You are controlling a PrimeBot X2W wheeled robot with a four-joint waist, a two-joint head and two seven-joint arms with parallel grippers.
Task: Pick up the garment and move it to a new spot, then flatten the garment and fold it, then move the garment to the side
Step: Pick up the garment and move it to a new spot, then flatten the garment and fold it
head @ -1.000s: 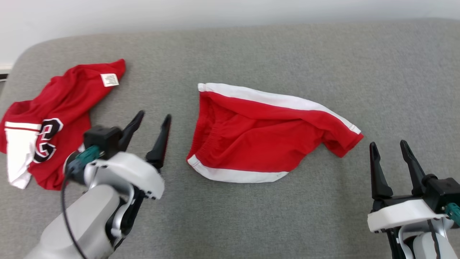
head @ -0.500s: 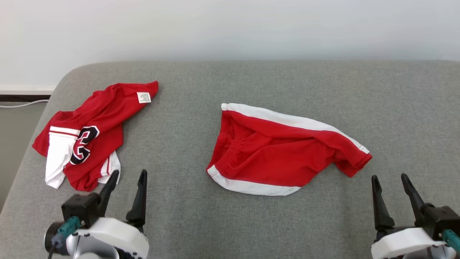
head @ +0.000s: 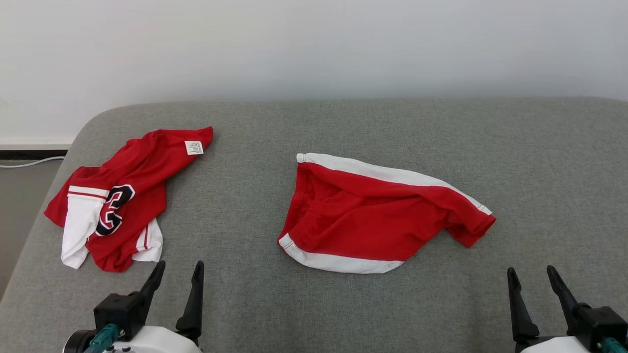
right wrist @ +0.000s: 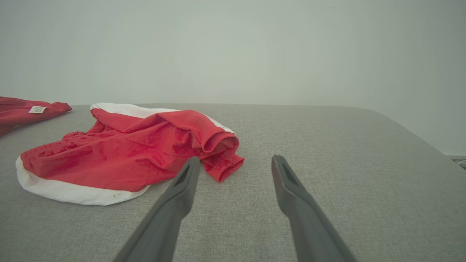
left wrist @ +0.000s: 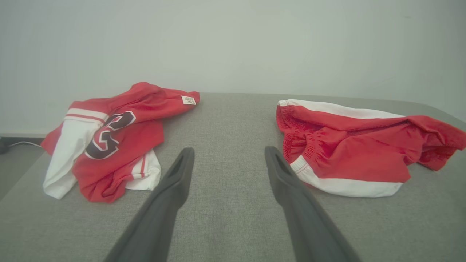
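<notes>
I read left gripper (head: 179, 265) at 7 o'clock, right gripper (head: 530, 269) at 5 o'clock, both wide, empty; red shorts (head: 373, 215) centre.

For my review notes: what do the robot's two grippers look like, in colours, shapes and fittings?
The left gripper and right gripper match. Each has two long, dark, tapering fingers with a shallow slot near the tip, mounted on a black block over a white shell. A teal connector sits beside each block.
</notes>
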